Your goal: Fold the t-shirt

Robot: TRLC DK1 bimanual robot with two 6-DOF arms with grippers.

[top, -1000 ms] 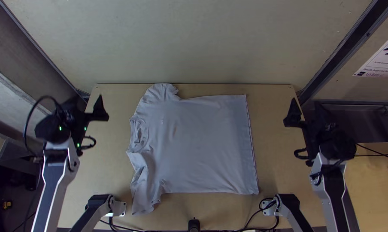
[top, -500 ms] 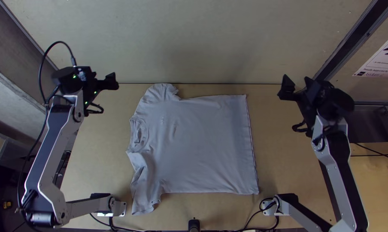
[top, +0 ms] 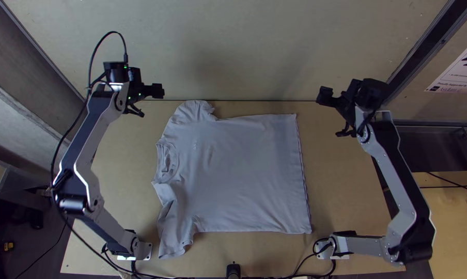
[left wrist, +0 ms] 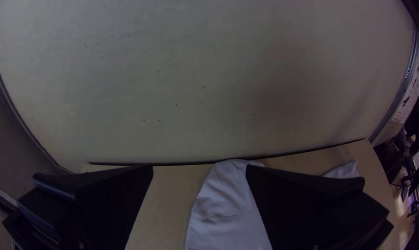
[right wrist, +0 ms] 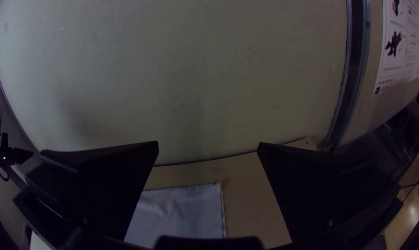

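T-shirt (top: 238,175) looked light and floppy, best pinched at sleeve (top: 191,112) and hem (top: 299,173); left pincer (left wrist: 199,165) and right pincer (right wrist: 208,142) gaped wide.

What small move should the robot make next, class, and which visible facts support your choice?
Probably lower the left gripper, jaws open, towards the far sleeve of the t-shirt. The t-shirt lies spread on the table, not yet folded; that sleeve sticks out, and the left gripper is close to it, holding nothing.

1 overhead, 2 from wrists toward wall (left wrist: 209,69)
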